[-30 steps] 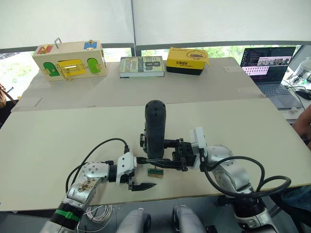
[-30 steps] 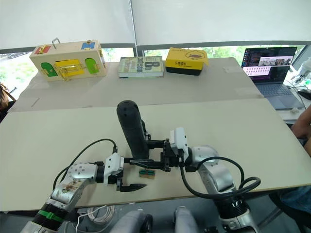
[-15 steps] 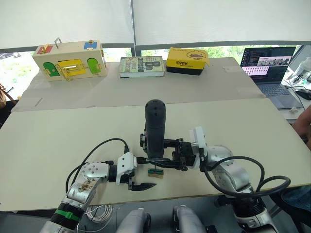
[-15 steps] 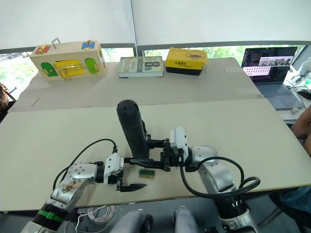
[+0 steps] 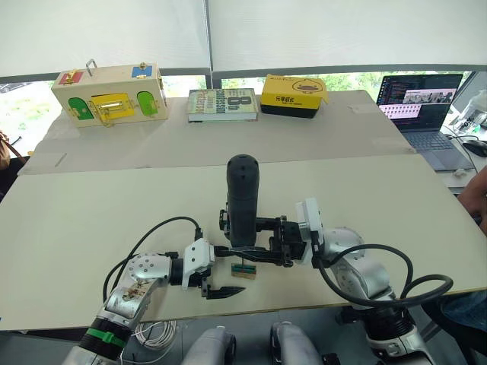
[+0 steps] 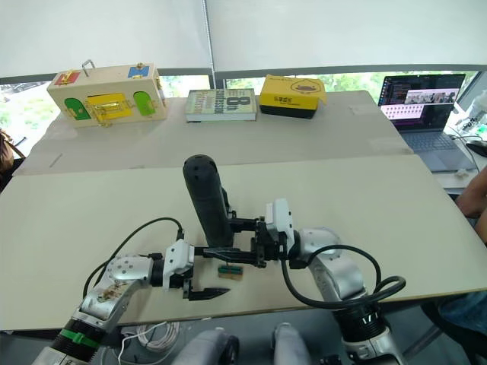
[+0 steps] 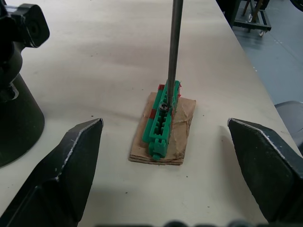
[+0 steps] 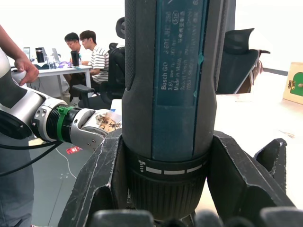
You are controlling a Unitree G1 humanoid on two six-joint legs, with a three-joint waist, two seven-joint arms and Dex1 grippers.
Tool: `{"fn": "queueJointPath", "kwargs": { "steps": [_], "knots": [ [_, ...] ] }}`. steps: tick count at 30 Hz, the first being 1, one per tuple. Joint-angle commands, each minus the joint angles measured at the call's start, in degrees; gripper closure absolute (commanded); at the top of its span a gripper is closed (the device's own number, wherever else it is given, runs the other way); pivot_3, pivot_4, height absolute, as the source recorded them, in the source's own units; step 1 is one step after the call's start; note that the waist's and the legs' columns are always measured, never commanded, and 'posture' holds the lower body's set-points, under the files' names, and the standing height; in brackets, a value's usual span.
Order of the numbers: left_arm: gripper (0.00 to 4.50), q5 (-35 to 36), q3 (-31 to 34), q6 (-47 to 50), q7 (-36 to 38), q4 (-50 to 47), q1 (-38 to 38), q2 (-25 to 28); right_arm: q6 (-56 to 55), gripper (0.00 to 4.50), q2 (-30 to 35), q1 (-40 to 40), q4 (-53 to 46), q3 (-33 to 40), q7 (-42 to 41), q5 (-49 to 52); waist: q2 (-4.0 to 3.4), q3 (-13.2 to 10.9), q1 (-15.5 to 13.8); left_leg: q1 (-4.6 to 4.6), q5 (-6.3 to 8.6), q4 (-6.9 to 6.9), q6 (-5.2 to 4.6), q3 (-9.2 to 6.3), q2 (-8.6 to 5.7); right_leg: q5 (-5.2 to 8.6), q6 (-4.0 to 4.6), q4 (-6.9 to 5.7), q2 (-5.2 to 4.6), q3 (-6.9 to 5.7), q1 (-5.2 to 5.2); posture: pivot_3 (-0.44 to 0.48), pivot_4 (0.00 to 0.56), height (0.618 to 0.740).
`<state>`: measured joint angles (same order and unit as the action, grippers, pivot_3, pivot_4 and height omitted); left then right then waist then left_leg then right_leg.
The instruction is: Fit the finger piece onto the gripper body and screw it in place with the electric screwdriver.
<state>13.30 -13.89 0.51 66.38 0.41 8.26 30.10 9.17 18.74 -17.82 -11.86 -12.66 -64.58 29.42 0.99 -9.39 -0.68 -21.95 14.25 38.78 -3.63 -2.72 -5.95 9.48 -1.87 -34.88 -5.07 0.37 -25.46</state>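
Observation:
The electric screwdriver (image 5: 243, 198) stands upright near the table's front edge, and my right gripper (image 5: 245, 242) is shut on its lower body (image 8: 165, 94). Its thin metal bit (image 7: 172, 52) comes down onto a small green piece (image 7: 162, 120) lying on a tan card. My left gripper (image 7: 164, 124) is open, with one finger on each side of that green piece and touching nothing. A chunky black lobed block, the gripper body (image 7: 21, 26), stands just behind the screwdriver (image 5: 224, 220). The finger piece is out of view.
At the table's far side stand a wooden latch box (image 5: 108, 93), a book (image 5: 221, 104) and a yellow-and-black box (image 5: 293, 94). A laptop (image 5: 422, 103) sits far right, and a person's arm (image 5: 477, 194) is at the right edge. The table's front edge runs just below my left gripper.

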Motion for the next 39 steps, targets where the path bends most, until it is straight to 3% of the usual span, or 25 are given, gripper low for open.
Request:
{"fn": "queueJointPath", "kwargs": {
  "steps": [1, 39],
  "knots": [
    [0.06, -0.8, -1.8, 1.4, 0.2, 0.3, -1.2, 0.2, -1.0, 2.58, -0.3, -1.3, -1.0, 1.2, 0.3, 0.6, 0.0, 0.0, 0.0, 0.0, 0.0, 0.0, 0.0, 0.0, 0.0, 0.0, 0.0, 0.0, 0.0, 0.0, 0.0, 0.0, 0.15, 0.74],
    [0.06, -0.9, -1.6, 1.3, 0.2, 0.4, -1.3, 0.3, 1.6, 2.58, 1.4, -0.2, -1.9, 0.0, -0.3, 1.2, 0.0, 0.0, 0.0, 0.1, 0.03, -0.03, -0.02, -0.03, 0.0, 0.09, -0.11, 0.06, -0.03, 0.0, 0.14, 0.0, 0.15, 0.74]
  ]
}}
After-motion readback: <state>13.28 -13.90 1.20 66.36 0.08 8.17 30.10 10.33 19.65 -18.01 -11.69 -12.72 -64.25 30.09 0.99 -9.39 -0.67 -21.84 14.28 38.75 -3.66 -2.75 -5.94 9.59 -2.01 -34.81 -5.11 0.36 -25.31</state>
